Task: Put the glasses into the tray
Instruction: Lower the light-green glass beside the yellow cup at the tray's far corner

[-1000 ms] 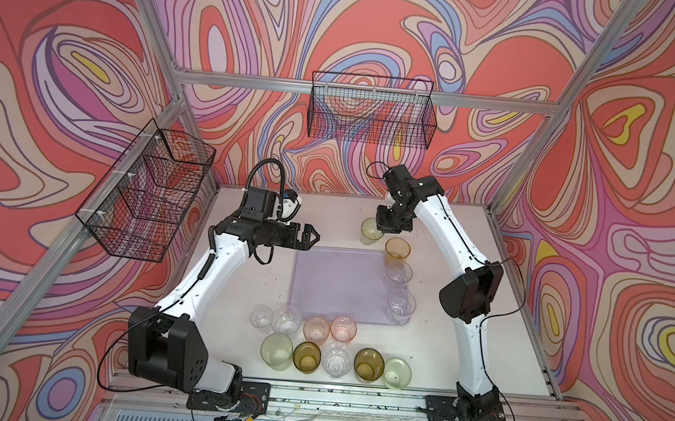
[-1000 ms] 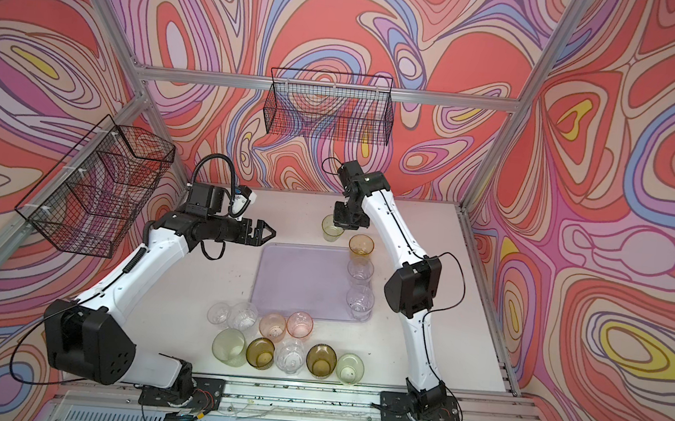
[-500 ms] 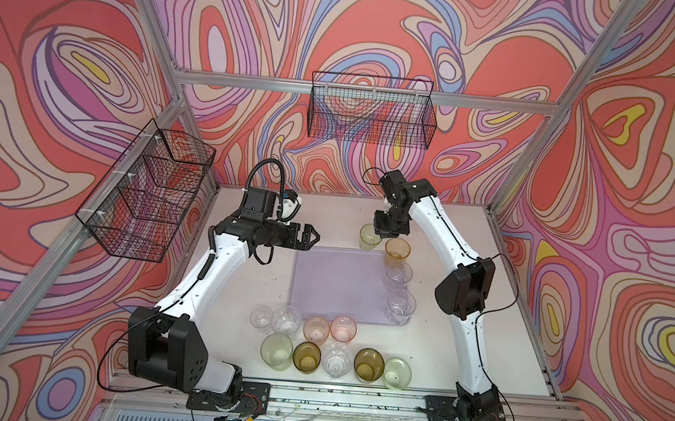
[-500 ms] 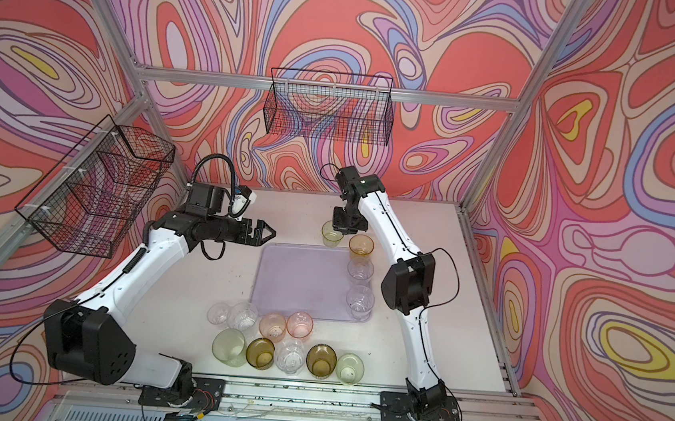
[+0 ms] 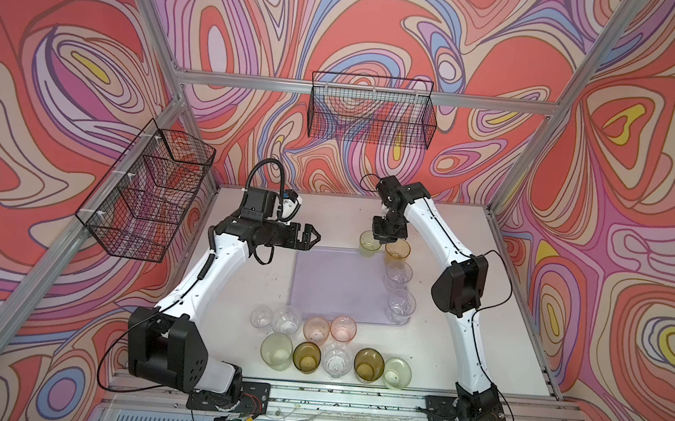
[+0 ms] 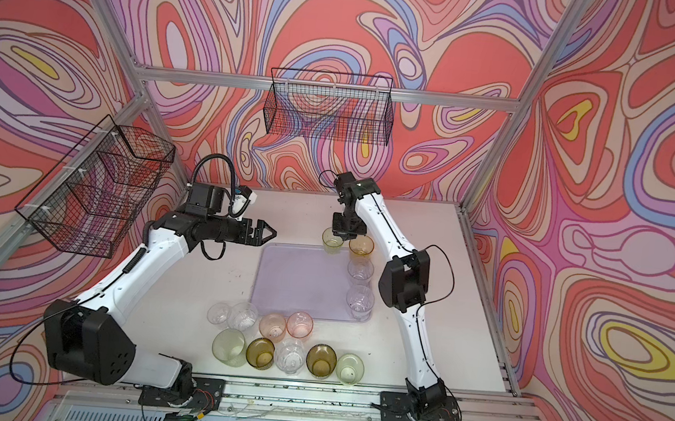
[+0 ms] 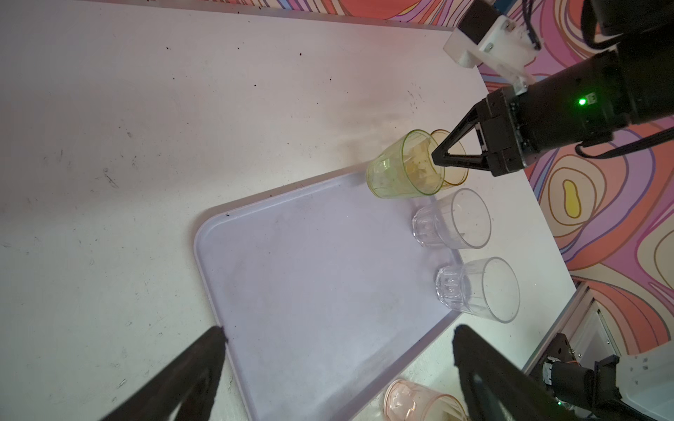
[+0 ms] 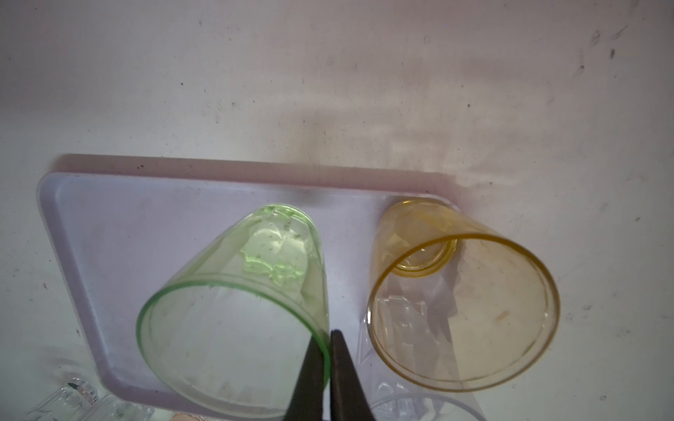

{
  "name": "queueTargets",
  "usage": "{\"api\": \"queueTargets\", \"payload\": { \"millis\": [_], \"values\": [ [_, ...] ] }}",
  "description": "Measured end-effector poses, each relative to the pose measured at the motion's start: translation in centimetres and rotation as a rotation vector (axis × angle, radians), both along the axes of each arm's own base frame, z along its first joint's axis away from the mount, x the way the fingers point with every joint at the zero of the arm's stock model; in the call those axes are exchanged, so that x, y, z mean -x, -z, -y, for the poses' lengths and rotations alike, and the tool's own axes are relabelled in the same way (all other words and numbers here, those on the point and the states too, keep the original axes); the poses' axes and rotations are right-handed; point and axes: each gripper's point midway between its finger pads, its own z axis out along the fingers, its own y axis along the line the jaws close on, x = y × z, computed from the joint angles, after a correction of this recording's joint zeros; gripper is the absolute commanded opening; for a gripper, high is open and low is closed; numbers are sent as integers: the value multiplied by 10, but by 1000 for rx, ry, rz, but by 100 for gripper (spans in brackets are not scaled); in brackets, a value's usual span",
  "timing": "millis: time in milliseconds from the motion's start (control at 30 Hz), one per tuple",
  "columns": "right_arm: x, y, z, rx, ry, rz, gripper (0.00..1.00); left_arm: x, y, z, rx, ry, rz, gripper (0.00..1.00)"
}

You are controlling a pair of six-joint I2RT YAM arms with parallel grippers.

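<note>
My right gripper (image 8: 328,335) is shut on the rim of a pale green glass (image 8: 233,310), one finger inside it and one outside. That green glass (image 5: 368,243) is at the far edge of the lavender tray (image 5: 333,286), slightly tilted; I cannot tell whether its base touches. An amber glass (image 5: 397,251) and two clear glasses (image 5: 398,274) (image 5: 401,306) stand along the tray's right side. My left gripper (image 5: 314,238) hangs open and empty over the table at the tray's far left corner. In the left wrist view its fingers (image 7: 204,357) straddle the tray (image 7: 310,284).
Several loose glasses stand in two rows in front of the tray: clear (image 5: 286,319), pink (image 5: 343,328), green (image 5: 277,350), olive (image 5: 368,364). Black wire baskets hang on the back wall (image 5: 371,110) and the left wall (image 5: 150,191).
My right gripper has come a little down toward the tray with the green glass. The left arm has not moved.
</note>
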Motion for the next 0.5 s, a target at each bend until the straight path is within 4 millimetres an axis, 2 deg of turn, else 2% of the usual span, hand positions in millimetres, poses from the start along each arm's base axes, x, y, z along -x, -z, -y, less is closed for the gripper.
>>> {"api": "queueTargets", "payload": {
  "millis": [500],
  "values": [
    [4,22,5,39,14,-51,0,1,1,1,5,4,-3,99]
  ]
}}
